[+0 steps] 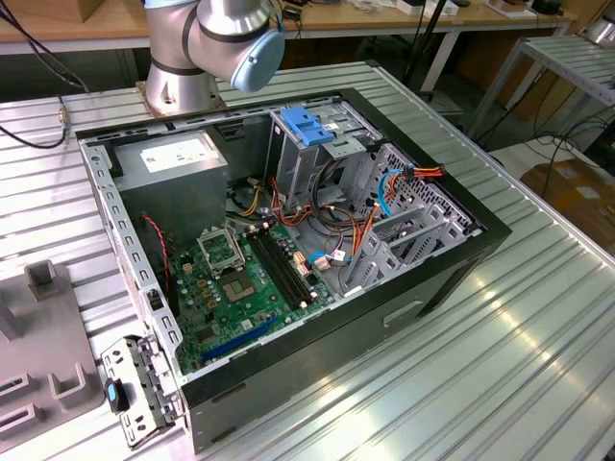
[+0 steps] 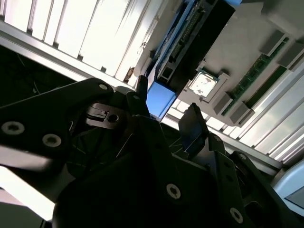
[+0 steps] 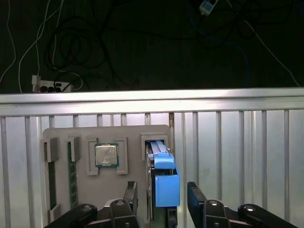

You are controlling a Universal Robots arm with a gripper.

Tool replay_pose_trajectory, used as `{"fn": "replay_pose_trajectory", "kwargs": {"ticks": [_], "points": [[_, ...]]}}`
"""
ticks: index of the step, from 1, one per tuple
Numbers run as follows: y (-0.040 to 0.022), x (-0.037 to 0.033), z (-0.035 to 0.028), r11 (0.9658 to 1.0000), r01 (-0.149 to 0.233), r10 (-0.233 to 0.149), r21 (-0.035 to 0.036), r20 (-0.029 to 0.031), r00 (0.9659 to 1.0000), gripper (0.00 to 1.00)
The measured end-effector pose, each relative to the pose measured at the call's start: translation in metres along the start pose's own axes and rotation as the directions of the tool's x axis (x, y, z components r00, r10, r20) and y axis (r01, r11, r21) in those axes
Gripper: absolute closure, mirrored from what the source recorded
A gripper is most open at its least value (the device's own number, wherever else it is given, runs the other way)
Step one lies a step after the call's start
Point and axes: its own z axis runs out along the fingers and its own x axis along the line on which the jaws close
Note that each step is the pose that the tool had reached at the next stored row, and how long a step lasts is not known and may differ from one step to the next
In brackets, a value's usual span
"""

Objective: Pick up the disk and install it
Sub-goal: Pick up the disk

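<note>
The disk (image 3: 164, 164) stands on edge in a slot of a grey holder plate (image 3: 133, 135), its blue carrier rails and blue end tab facing the camera. My gripper (image 3: 161, 199) is open, with one black finger on each side of the blue tab and a small gap on both sides. In the second wrist view the disk (image 2: 190, 47) shows as a dark edge with a blue tab (image 2: 159, 100) between the fingertips (image 2: 192, 121) of the gripper (image 2: 166, 107). The open computer case (image 1: 288, 240) lies on the table in the exterior view.
The holder plate also carries a processor chip (image 3: 107, 155) and memory sticks (image 3: 71, 171). In the case, a blue bracket (image 1: 307, 125) sits on the drive cage, beside a grey power supply (image 1: 178, 158), a motherboard (image 1: 240, 279) and loose cables (image 1: 356, 230). The ribbed metal table (image 1: 500, 355) surrounds it.
</note>
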Motion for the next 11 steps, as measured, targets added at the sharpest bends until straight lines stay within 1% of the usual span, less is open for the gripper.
{"fn": "replay_pose_trajectory", "kwargs": {"ticks": [2,4,6,11], "points": [[0.0003,0.0001,0.0077,1.0000,0.000,0.000,0.0000,0.0000,1.0000,0.46],[0.0005,0.0001,0.0117,1.0000,0.000,0.000,-0.0007,0.0000,1.0000,0.46],[0.0006,0.0001,0.0178,1.0000,0.000,0.000,-0.0012,0.0000,1.0000,0.46],[0.0008,0.0001,0.0271,1.0000,0.000,0.000,-0.0036,0.0000,1.0000,0.46]]}}
